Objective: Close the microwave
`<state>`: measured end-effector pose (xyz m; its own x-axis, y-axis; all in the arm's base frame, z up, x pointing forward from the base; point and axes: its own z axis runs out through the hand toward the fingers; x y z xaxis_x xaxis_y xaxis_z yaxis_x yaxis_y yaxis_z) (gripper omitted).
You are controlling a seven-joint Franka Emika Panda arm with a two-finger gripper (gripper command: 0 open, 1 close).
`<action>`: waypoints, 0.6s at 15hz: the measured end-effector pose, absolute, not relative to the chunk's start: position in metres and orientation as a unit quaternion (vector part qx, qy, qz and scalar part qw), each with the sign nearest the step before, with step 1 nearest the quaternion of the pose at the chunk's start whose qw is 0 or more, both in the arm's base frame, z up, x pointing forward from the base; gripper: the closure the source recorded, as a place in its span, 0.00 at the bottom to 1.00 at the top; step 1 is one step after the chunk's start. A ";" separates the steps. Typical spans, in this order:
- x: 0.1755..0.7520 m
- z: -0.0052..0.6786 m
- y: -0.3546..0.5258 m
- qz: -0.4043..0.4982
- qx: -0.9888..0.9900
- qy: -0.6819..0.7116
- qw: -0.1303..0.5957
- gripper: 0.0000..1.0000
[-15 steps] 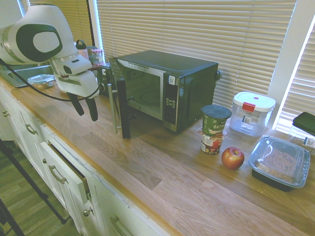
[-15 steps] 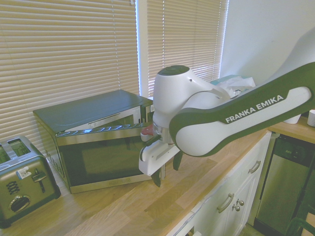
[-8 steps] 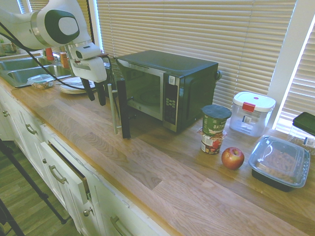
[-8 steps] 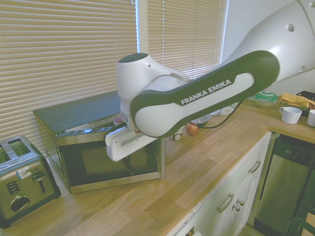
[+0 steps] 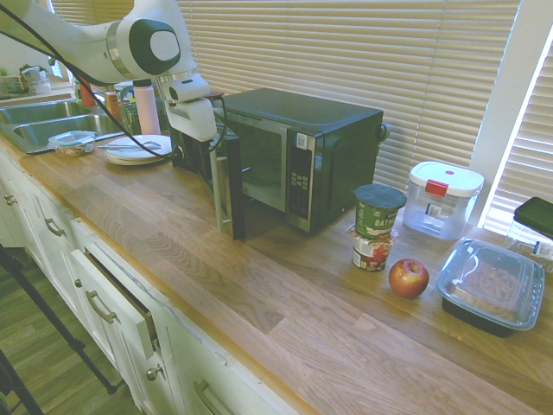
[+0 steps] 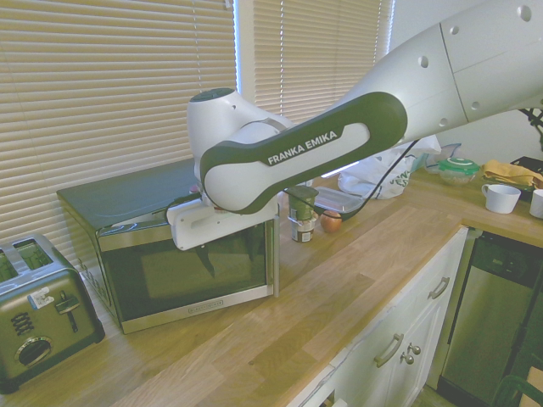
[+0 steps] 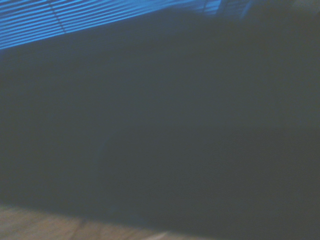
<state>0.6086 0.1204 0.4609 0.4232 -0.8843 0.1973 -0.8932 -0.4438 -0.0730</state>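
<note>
Black microwave (image 5: 346, 164), silver-trimmed dark glass door (image 6: 161, 275) ajar, pincer (image 6: 219, 263) near it, fingers apart

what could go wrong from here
The microwave door stands ajar with the gripper right against its outer side, so a push too near the hinge side might stall or slip. The arm's black cable hangs in a loop above the counter and could perhaps snag the stacked cups or the apple as the arm moves.
</note>
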 end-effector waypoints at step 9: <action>0.680 0.478 0.085 0.105 0.831 -0.546 0.025 0.00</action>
